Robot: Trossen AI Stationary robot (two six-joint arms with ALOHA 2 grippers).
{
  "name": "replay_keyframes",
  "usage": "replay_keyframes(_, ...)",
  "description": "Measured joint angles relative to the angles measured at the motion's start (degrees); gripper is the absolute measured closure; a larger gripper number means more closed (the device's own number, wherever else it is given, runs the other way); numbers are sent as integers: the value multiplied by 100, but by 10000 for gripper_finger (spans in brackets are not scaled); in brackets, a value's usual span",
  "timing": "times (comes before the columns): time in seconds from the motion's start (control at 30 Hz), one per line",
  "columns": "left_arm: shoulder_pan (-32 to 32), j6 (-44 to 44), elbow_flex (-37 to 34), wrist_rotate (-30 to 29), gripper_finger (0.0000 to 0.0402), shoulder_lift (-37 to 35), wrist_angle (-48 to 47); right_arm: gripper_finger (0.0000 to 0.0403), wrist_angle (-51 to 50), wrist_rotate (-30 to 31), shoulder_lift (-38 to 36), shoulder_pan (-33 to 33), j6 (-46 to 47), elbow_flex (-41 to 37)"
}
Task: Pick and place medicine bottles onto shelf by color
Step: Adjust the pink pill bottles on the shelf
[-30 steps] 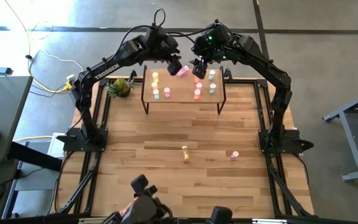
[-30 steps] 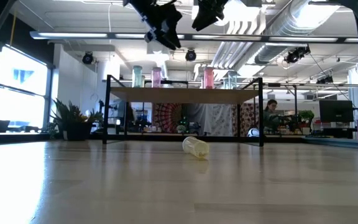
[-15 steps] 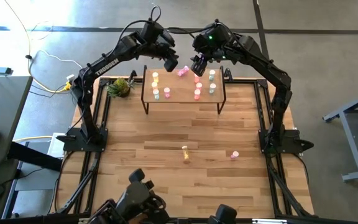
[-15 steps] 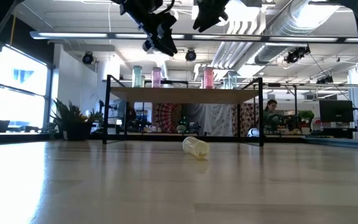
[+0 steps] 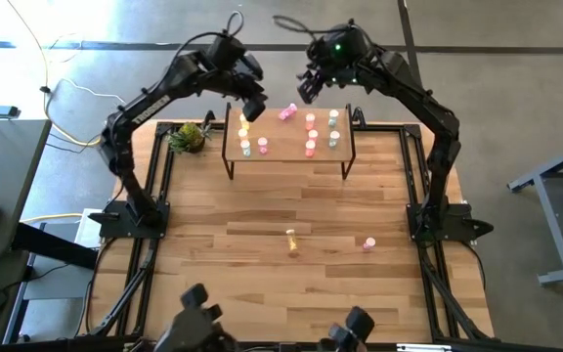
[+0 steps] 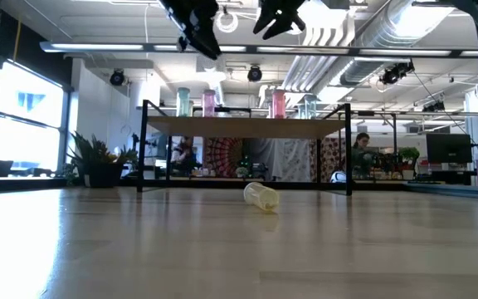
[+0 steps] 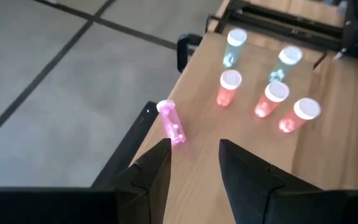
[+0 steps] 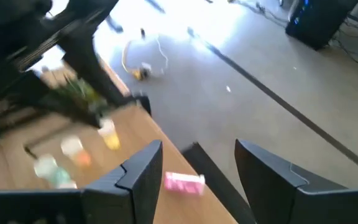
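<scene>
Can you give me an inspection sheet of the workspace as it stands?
Surface: slatted table, intact.
Job's things: shelf holds upright bottles; pink bottle lies tipped at its far edge. Yellow bottle lies on the table; second pink bottle stands near it.
Clutter: plant beside the shelf.
Grippers: left gripper and right gripper open, empty, above the shelf.
Cables: yellow cable on the floor.
Surroundings: person seated far behind.

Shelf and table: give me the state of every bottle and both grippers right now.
Pink bottle: lying on its side at the shelf back edge.
Other shelf bottles: upright.
Yellow bottle: tipped over on table.
Pink table bottle: upright.
Left gripper: open, empty.
Right gripper: open, empty.
</scene>
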Motion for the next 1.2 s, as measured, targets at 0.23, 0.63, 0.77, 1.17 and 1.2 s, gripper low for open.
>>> replay_keyframes(0.23, 0, -74, -55, -13, 278, -716, -374, 210, 1040, -618, 4, -315, 153, 0)
replay_keyframes(0.63, -6, -802, -2342, -16, 278, -2402, 783, 210, 2418, -1008, 17, -575, -51, 2)
replay_keyframes(0.77, -83, -1093, -3066, -14, 278, -2735, 1277, 210, 2624, -1122, 52, -652, -54, 7)
replay_keyframes(1.17, -120, -1255, -3499, -11, 277, -2802, 1409, 210, 2060, -1349, 925, -836, 210, 6)
replay_keyframes(1.2, -120, -1269, -3499, -13, 277, -2802, 1409, 210, 2007, -1351, 1000, -873, 303, 6)
